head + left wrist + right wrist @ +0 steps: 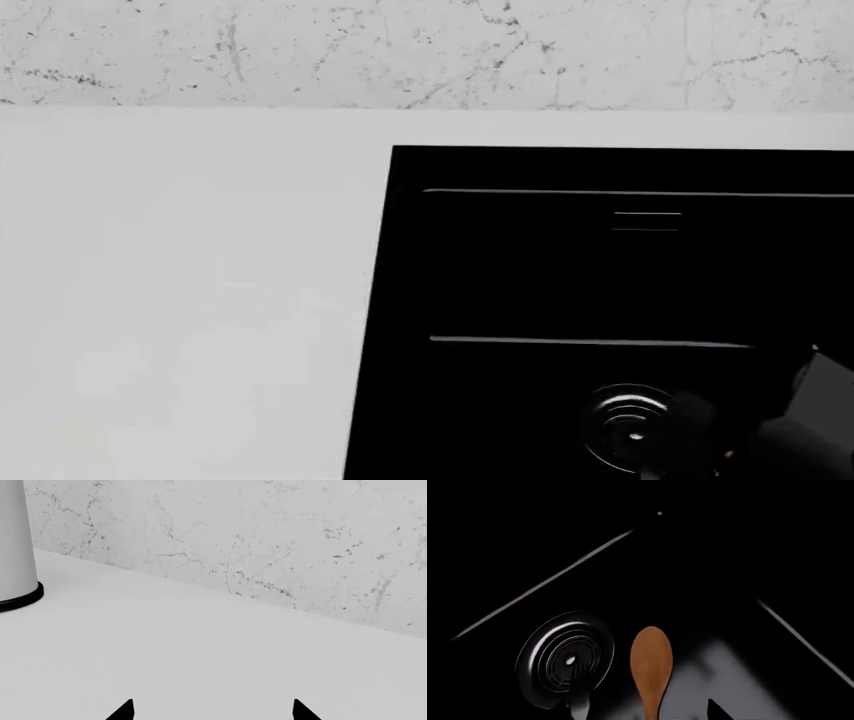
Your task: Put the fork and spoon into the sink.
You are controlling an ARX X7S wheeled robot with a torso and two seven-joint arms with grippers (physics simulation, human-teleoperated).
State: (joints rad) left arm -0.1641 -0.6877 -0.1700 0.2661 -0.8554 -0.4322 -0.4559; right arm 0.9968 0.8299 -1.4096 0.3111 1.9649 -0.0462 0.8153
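Inspecting the right wrist view, the spoon hung bowl-first over the sink floor, just beside the drain ring, its long axis running back toward the right gripper, whose finger state could not be determined. The left gripper stood wide and empty above the countertop. A fork was visible beside the spoon, over the drain.

Open countertop left of sink; canister seemingly nearby
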